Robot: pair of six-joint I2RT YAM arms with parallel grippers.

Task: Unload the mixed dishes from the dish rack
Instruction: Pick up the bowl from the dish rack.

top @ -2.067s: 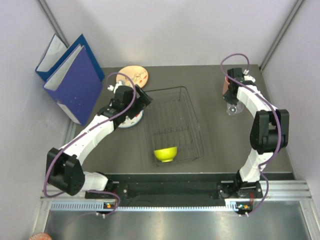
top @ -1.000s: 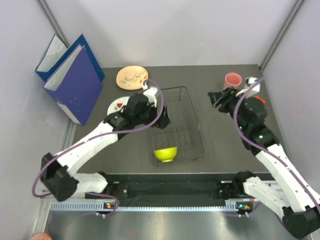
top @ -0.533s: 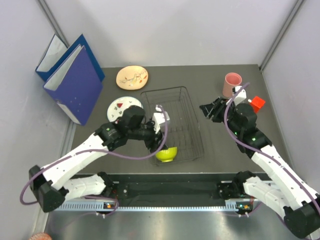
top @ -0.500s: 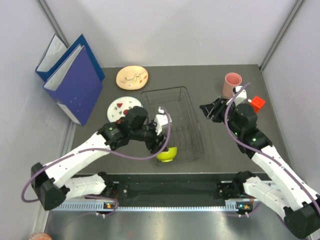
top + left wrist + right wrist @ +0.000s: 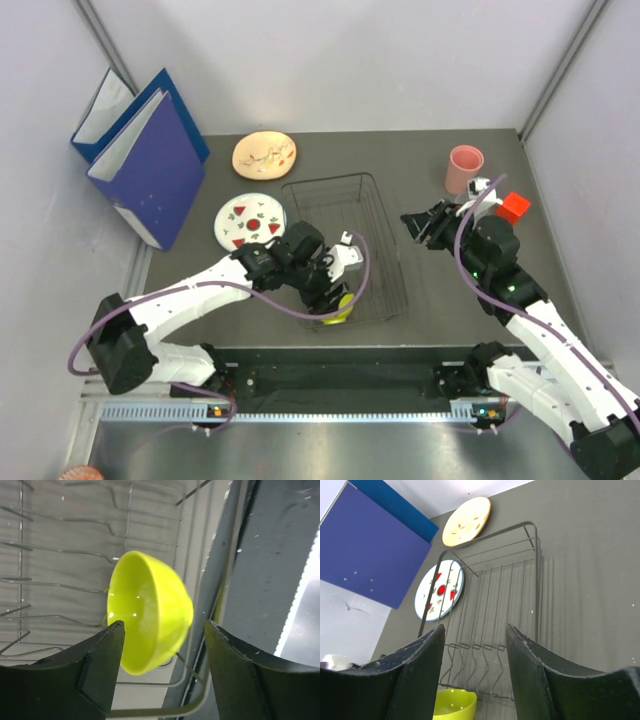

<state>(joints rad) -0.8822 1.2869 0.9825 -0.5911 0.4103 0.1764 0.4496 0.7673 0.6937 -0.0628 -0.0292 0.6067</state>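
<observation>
Straddles glossy yellow bowl with left end effector open, bowl tipped among thin wires in front corner of black rack; right end effector open, empty, beside rack; around on grey desk: fruit-print plate, tan plate, pink cup, red cube, blue binder

Left tool hangs over the lime-yellow bowl in the dish rack; grip unclear.
</observation>
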